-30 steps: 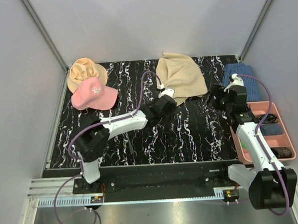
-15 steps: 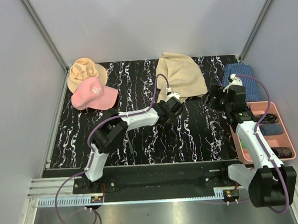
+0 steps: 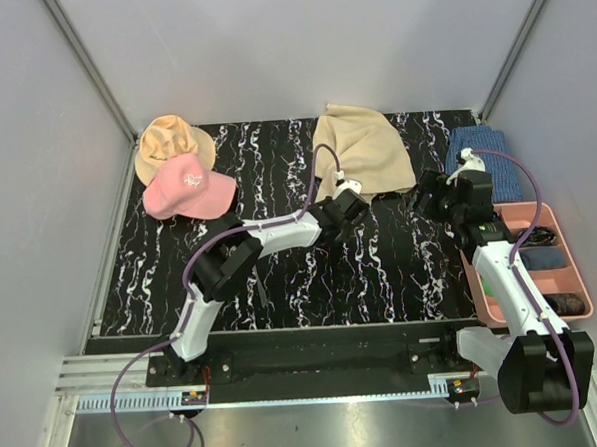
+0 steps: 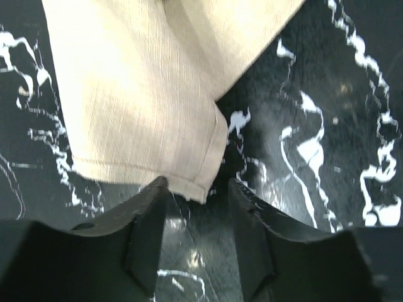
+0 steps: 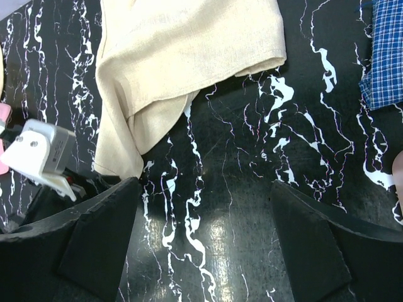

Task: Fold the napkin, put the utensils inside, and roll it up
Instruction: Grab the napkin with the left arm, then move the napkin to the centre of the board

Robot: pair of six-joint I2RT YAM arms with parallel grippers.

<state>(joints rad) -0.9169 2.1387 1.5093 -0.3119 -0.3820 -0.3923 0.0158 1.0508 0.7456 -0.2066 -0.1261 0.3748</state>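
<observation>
Between the tips of the half-open left claw [image 4: 197, 187] lies a napkin [image 4: 138, 94] corner, ungripped.

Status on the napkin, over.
Left gripper open, straddling napkin corner, not clamped. Right gripper open, hovering nearby. Pink cap, blue checked cloth lie apart.

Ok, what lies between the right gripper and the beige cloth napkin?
Only bare black white-veined tabletop lies between the right gripper and the beige cloth napkin, seen in the right wrist view.
</observation>
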